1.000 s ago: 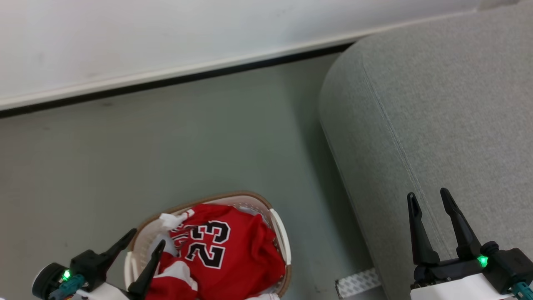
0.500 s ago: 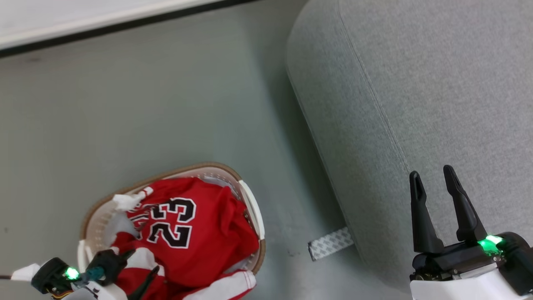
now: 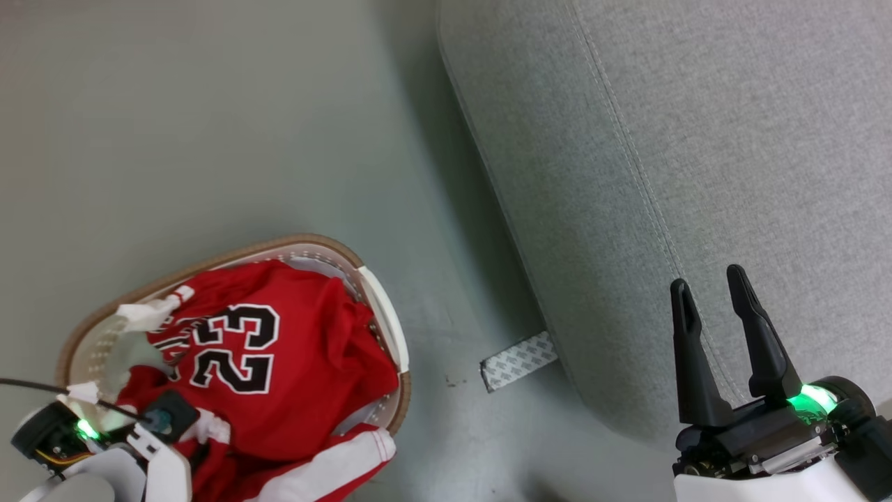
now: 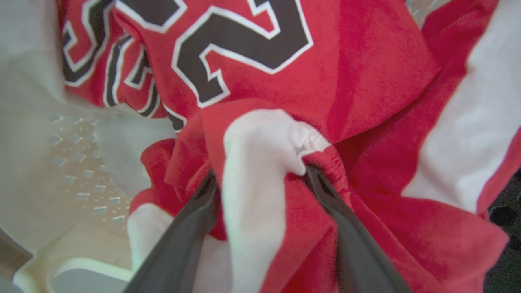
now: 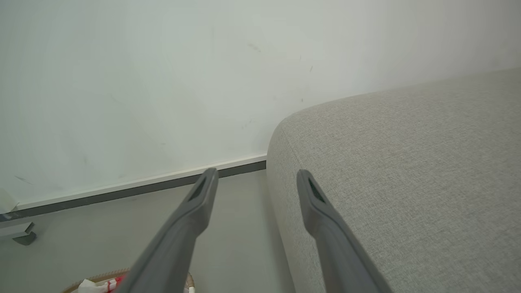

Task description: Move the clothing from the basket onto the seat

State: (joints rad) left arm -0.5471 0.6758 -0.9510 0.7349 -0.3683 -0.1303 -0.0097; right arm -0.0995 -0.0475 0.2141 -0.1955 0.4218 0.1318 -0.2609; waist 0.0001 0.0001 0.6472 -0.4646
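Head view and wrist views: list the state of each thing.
Oval white perforated plastic basket, upright, full.
Red "23" jersey, crumpled on top.
Red white-trimmed shorts, draped over basket rim.
Left gripper, open, fingers astride shorts fold.
Right gripper, open, holding nothing.
Light-grey fabric seat, bare where seen.

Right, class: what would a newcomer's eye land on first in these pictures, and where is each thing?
The red jersey with its bold black 23, heaped in the basket at the head view's lower left. Next, the big grey seat on the right, the open right gripper poised over it. Up close, the left gripper straddles a red-and-white fold.
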